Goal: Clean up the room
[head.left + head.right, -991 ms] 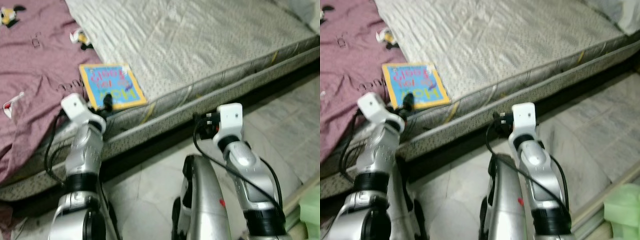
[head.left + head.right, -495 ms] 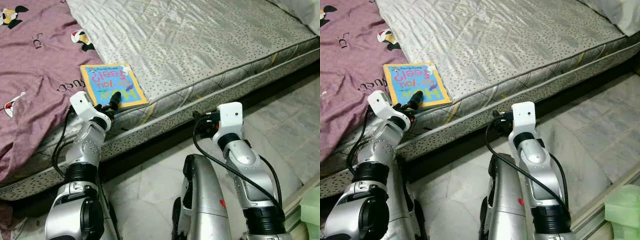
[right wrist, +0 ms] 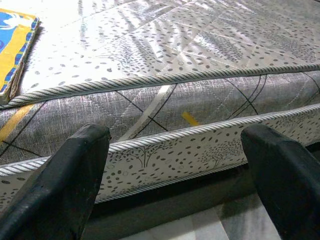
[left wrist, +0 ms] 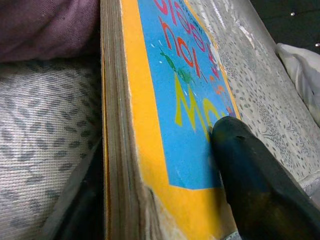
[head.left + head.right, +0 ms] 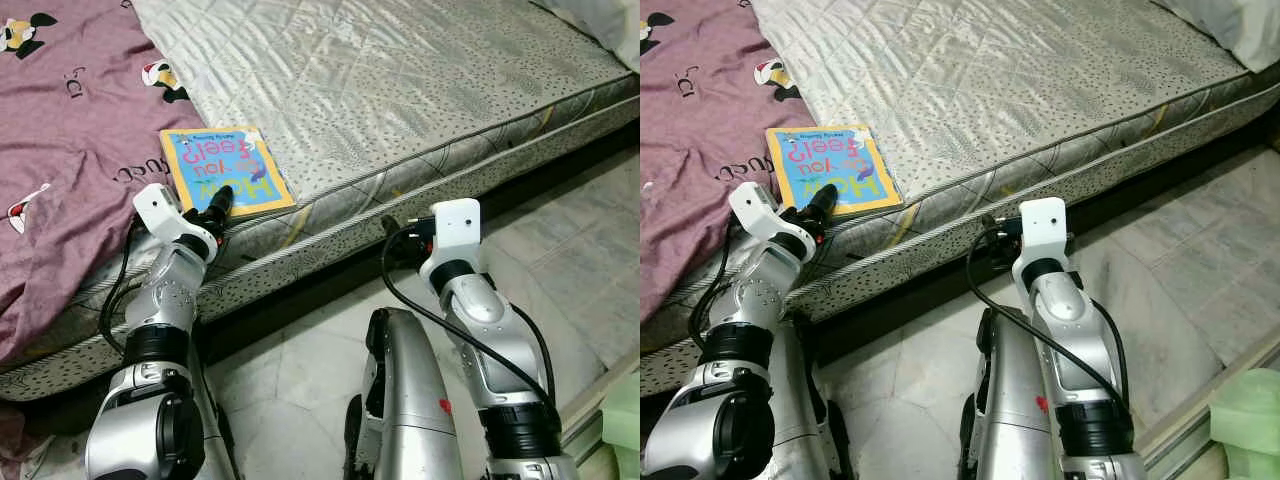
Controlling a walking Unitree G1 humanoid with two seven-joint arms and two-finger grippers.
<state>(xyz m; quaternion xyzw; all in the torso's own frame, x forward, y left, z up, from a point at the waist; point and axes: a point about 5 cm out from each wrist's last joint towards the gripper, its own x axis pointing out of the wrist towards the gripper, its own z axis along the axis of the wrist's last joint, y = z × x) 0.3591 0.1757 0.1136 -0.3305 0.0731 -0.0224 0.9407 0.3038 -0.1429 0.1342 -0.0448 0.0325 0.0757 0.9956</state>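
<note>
With its open left gripper [image 5: 222, 197] straddling the blue-and-yellow board book [image 5: 226, 170] at the grey quilted mattress's [image 5: 400, 90] front edge, the book risks sliding off if nudged, while the right gripper [image 3: 175, 165] hangs open.

Even, fairly bright indoor light, head views sharp, no motion blur. Sheen and mild glare on the quilted mattress [image 5: 400, 90] top. Deep shadow in the gap under the bed. Left wrist view: book [image 4: 185, 100] edge and near black finger [image 4: 260, 185] soft, out of focus. Right wrist view crisp, fingers dark.
</note>
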